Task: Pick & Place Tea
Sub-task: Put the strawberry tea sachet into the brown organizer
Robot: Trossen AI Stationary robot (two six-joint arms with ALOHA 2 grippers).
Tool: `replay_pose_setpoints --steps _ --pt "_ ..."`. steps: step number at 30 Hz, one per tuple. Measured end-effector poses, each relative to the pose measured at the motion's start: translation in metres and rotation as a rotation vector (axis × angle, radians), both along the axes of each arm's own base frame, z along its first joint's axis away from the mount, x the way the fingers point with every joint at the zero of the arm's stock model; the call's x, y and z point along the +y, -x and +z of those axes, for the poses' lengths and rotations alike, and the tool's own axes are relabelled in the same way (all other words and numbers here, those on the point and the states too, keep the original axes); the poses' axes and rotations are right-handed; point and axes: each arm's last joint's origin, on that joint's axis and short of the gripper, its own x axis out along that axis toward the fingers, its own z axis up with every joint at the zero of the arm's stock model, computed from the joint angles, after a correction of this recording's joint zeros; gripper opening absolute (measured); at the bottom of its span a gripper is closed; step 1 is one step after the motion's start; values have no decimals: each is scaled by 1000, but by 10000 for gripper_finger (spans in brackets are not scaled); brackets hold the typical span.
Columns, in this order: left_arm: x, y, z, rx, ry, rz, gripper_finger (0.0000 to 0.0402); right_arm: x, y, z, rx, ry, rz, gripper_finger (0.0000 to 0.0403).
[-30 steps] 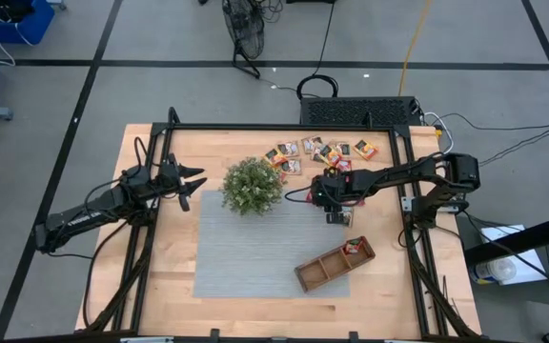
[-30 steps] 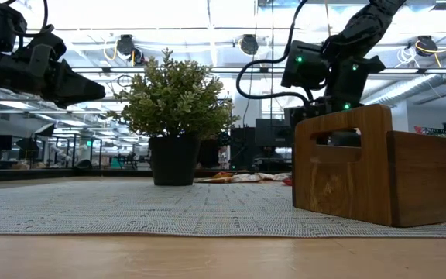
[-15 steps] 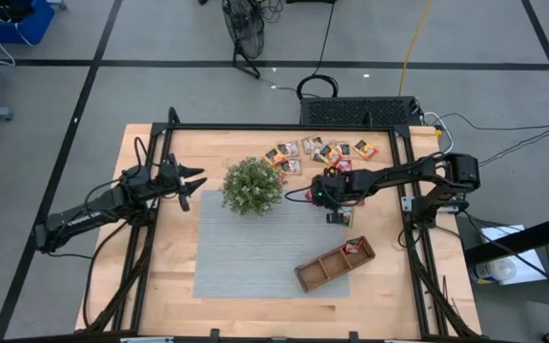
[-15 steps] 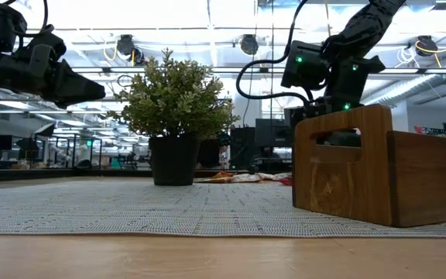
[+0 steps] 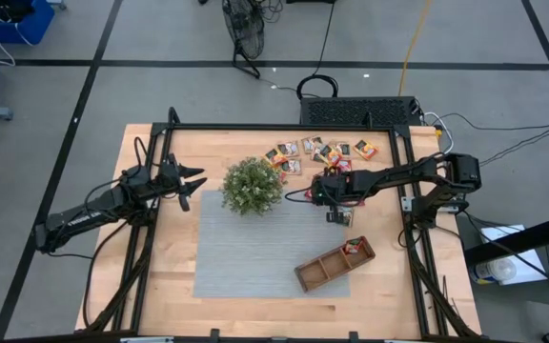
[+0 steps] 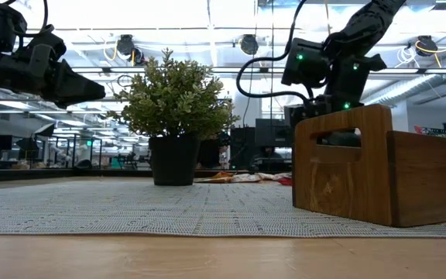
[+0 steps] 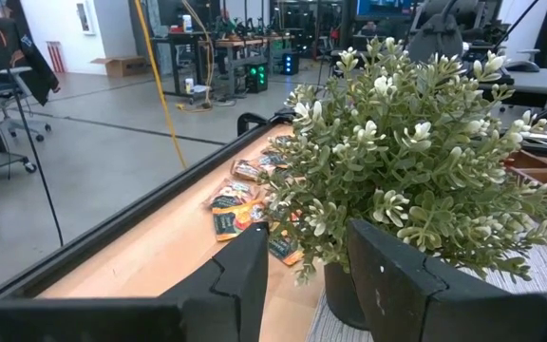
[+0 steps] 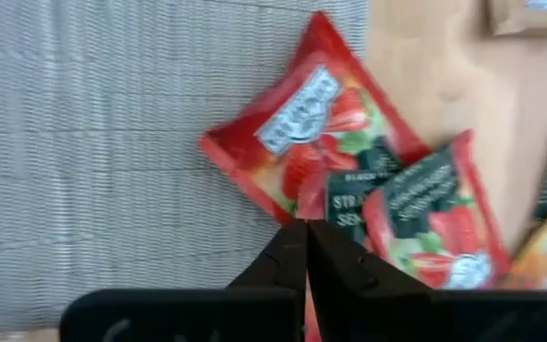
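A red tea sachet (image 8: 302, 142) lies partly on the grey mat (image 8: 84, 142) and partly on the wood, with a second red sachet (image 8: 425, 228) overlapping it. My right gripper (image 8: 305, 228) (image 5: 336, 216) slants down, shut at the first sachet's edge. More tea sachets (image 5: 320, 152) lie loose along the table's far edge, and some are in the wooden tray's (image 5: 324, 270) right compartment (image 5: 354, 246). My left gripper (image 5: 194, 181) stands open and level at the table's left, pointing at the plant (image 5: 252, 185). My right gripper's fingertips (image 8: 292, 242) meet on the red sachet's near edge (image 8: 297, 211), where the second sachet overlaps it. They come from above, slanting down toward the table's left. The sachet lies flat on the mat and wood. The fingers hide the pinch itself.
The potted plant stands at the mat's far left corner. The wooden tray lies slantwise at the mat's near right corner and hides the right gripper's fingers in the low view (image 6: 378, 167). A black frame (image 5: 284, 127) rims the table.
My right gripper has kept its place above the mat's right edge and its fingers have closed together on the sachet's edge. The sachet lies where it was. My left arm has kept still.
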Motion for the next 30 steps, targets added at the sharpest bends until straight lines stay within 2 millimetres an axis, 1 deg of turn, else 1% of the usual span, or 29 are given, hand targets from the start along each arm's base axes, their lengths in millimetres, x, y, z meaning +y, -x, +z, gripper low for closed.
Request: replay_pose_setpoints --steps 7,12,15,18,21,26,30 --pt "0 0 0 0 0 0 147 7 -3 4 8 169 50 0" --pt "0 0 0 0 0 0 147 2 -5 5 -34 172 1 0" --pt "0 0 0 0 0 0 147 -2 -3 5 -21 168 -16 10" --pt "0 0 0 0 0 -1 147 -1 0 3 7 110 -6 39" --pt "0 0 0 0 0 -1 147 -1 5 2 32 28 -46 81" --pt "0 0 0 0 0 0 147 -11 14 0 78 -69 -148 148" --pt "0 0 0 0 0 -1 147 -18 17 -1 86 -116 -175 181"
